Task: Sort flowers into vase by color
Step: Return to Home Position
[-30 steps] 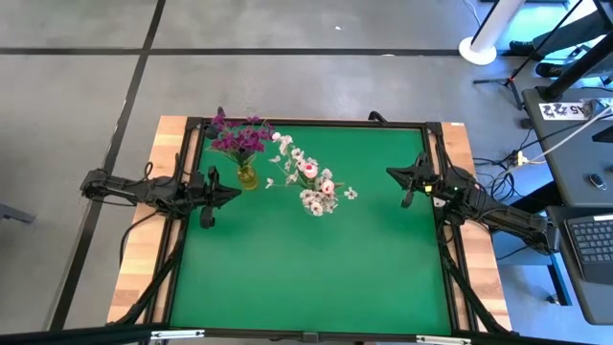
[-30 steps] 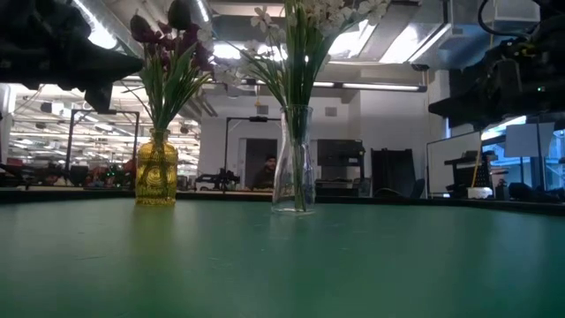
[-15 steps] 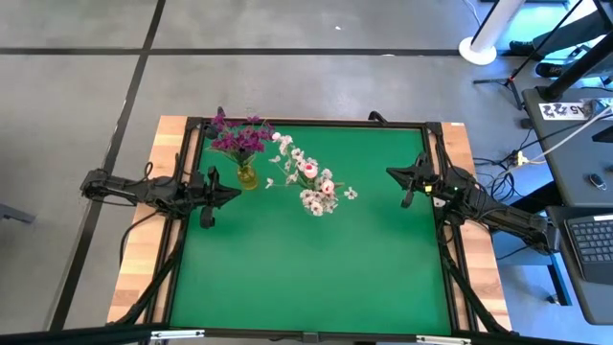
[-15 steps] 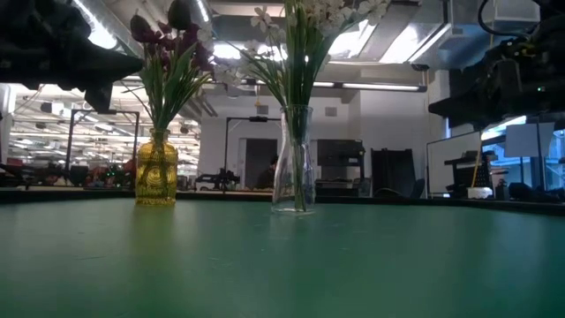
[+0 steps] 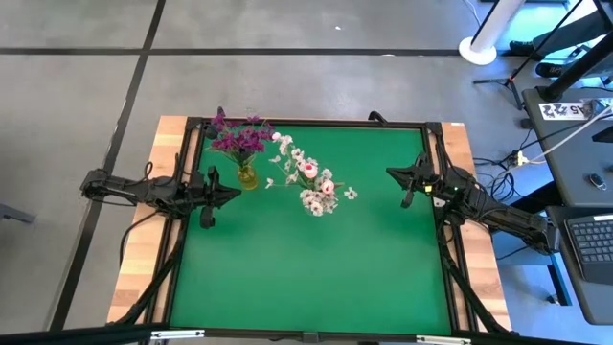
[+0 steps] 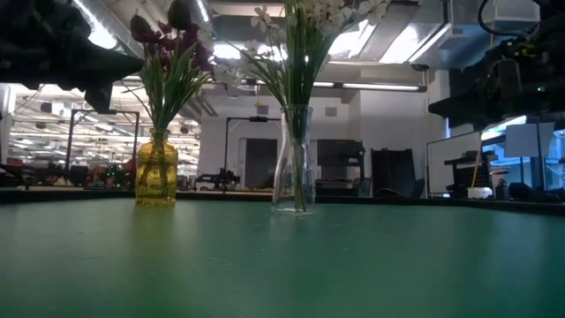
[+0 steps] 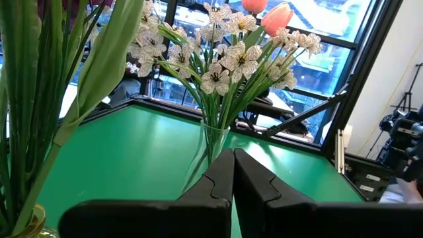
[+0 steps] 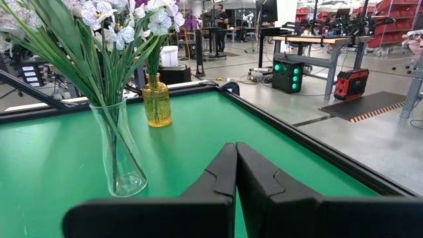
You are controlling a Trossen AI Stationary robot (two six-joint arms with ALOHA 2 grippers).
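High view: shows a green table (image 5: 306, 268) with two vases standing close together in its far left part. Nearest the left edge, a yellow vase (image 5: 247, 176) filled with purple flowers (image 5: 239, 137). Just beside it, toward the middle of the table, a clear vase (image 6: 294, 172) holding white flowers (image 5: 311, 192) with a few pink buds (image 5: 310, 170) among them; from above, glass hidden under the blossoms.

Low view: both vases upright on the table, side by side but not touching. Green stems (image 6: 296, 79) rising out of each neck, blossoms reaching the top of the picture.

Left gripper (image 5: 233, 193): hanging at the left edge of the table, just beside the yellow vase on its near side, pointing toward the middle. Left wrist view: fingers (image 7: 218, 178) pressed flat together along their whole length, jaws fully closed, gripping nothing. Beyond them, the clear vase straight ahead, with the stems in the yellow vase very close at one side.

Right gripper (image 5: 391, 172): at the right edge of the table, well apart from both vases, pointing back toward them. Right wrist view: fingers (image 8: 221, 168) likewise pressed together, jaws fully closed and empty. Ahead, the clear vase nearer, the yellow vase farther off behind it.
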